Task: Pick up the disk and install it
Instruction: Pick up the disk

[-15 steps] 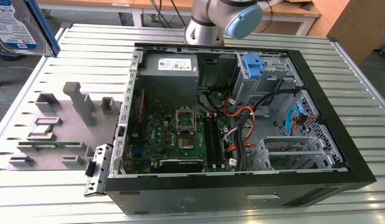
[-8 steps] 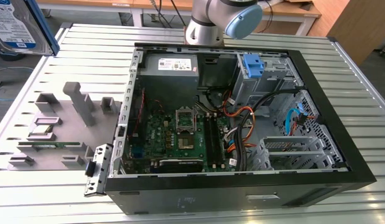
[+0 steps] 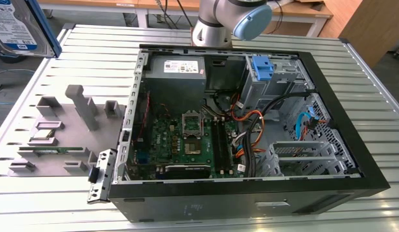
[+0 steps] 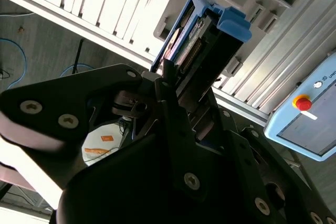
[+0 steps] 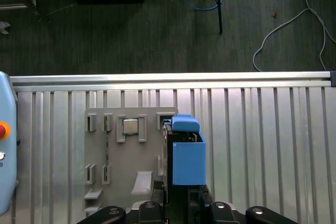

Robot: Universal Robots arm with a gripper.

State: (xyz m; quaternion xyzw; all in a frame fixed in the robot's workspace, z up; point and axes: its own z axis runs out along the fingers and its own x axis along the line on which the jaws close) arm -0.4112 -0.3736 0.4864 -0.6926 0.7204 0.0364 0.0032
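Note:
The disk (image 3: 17, 25), silver with a white-and-blue label in a blue carrier frame, hangs high at the exterior view's upper left, off the table's edge. In the second wrist view my gripper (image 4: 177, 80) is shut on the disk (image 4: 210, 35), its dark fingers (image 4: 173, 98) clamping the carrier's sides. The first wrist view looks down on the blue carrier (image 5: 187, 157), held over the grey fixture tray (image 5: 113, 156). The open computer case (image 3: 218, 208) lies on its side mid-table, far from the disk.
A blue bracket (image 3: 262, 67) sits on the case's metal cage. The grey fixture tray (image 3: 89, 145) holds a square chip (image 3: 46, 133) and a memory stick (image 3: 57, 151). A pendant with a red button (image 4: 303, 103) lies near the table edge. Cables trail on the floor (image 5: 283, 30).

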